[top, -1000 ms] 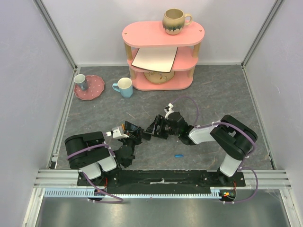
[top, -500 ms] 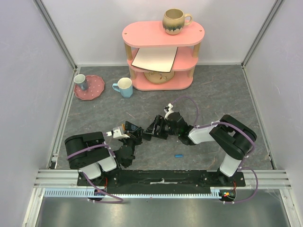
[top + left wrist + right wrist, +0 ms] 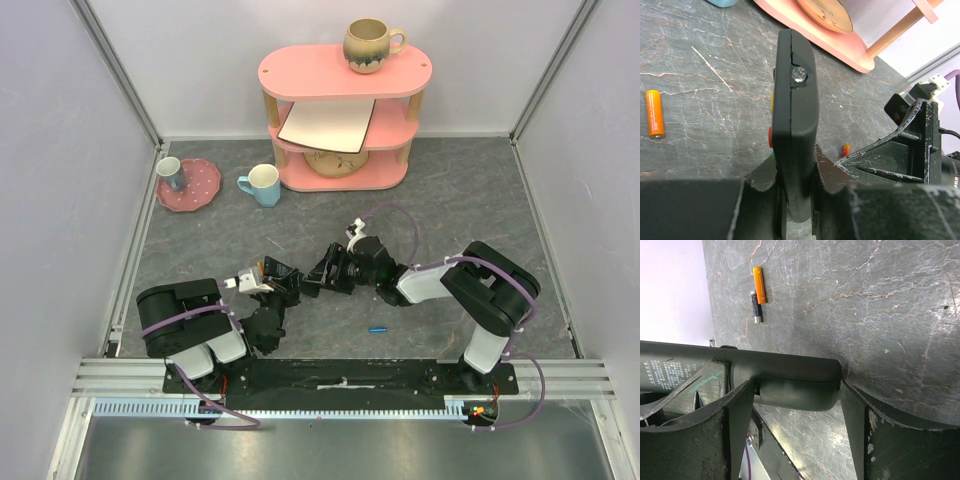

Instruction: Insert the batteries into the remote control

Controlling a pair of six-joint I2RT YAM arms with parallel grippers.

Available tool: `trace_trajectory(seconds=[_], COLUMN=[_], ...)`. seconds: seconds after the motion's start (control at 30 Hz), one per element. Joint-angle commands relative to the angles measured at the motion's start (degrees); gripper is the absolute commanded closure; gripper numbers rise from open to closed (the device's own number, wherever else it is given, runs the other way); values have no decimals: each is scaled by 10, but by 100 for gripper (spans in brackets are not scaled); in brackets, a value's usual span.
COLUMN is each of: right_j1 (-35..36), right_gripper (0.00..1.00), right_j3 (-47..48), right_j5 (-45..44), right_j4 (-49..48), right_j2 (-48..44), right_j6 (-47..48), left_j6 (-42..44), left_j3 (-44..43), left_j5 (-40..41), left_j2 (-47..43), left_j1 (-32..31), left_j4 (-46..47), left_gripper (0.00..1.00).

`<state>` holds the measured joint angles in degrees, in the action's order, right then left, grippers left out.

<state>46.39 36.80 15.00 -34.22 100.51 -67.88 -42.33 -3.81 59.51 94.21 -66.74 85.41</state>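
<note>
Black slim plastic remote control (image 3: 795, 110) pinched in left gripper (image 3: 795, 182); right gripper (image 3: 799, 390) straddles its end, grip unclear. Probably opening it; steady pull needed.

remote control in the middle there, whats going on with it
The left hand is shut on the remote control and holds it on edge. The right hand has a finger on either side of one end of it; whether it grips is unclear. An orange battery and a blue battery lie loose on the table, neither of them held.
</note>
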Motion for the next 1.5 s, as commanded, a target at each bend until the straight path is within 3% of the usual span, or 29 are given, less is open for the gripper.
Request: trace_trajectory(seconds=[0.0, 1.47], right_j1=[6, 5], right_gripper=[25, 29], right_j3=[19, 11], right_j5=[3, -2], right_j4=[15, 37], right_j2=[19, 11], right_j6=[9, 13], left_j6=[63, 65], left_j3=[54, 55], left_j5=[-6, -1], left_j2=[5, 2], left_j1=[-8, -10], left_j4=[72, 71], left_gripper=[98, 98])
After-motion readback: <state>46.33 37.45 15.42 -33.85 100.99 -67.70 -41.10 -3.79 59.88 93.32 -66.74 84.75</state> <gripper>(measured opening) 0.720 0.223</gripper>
